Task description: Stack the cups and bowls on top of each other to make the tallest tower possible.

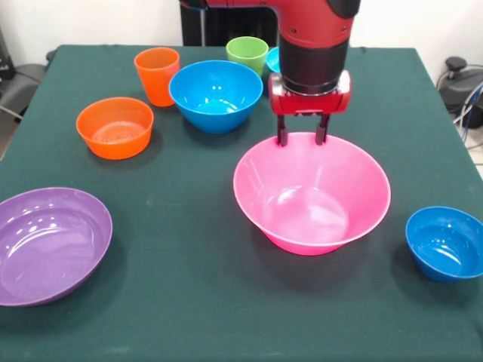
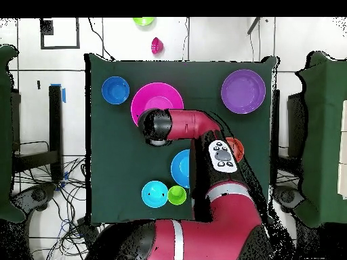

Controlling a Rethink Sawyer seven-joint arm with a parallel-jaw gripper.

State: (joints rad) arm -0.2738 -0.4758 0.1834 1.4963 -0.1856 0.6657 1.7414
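Observation:
The huge pink bowl (image 1: 312,192) stands upright mid-table. My gripper (image 1: 301,139) hangs at its far rim, fingers apart and empty, tips level with the rim. Behind it stand the large blue bowl (image 1: 216,94), the orange cup (image 1: 157,75), the light green cup (image 1: 247,54) and a small blue bowl (image 1: 272,59) half hidden by the arm. The orange bowl (image 1: 115,127) and the purple bowl (image 1: 49,245) are at the left, and another small blue bowl (image 1: 447,243) is at the right. Nothing is stacked. In the overhead view the arm's wrist (image 2: 157,128) covers the pink bowl's (image 2: 152,100) near edge.
In the overhead view a lime green thing (image 2: 143,21) and a small red-pink thing (image 2: 156,46) lie on the floor beyond the table's far edge. The arm (image 2: 203,125) hides part of the large blue bowl (image 2: 180,168) and the orange things.

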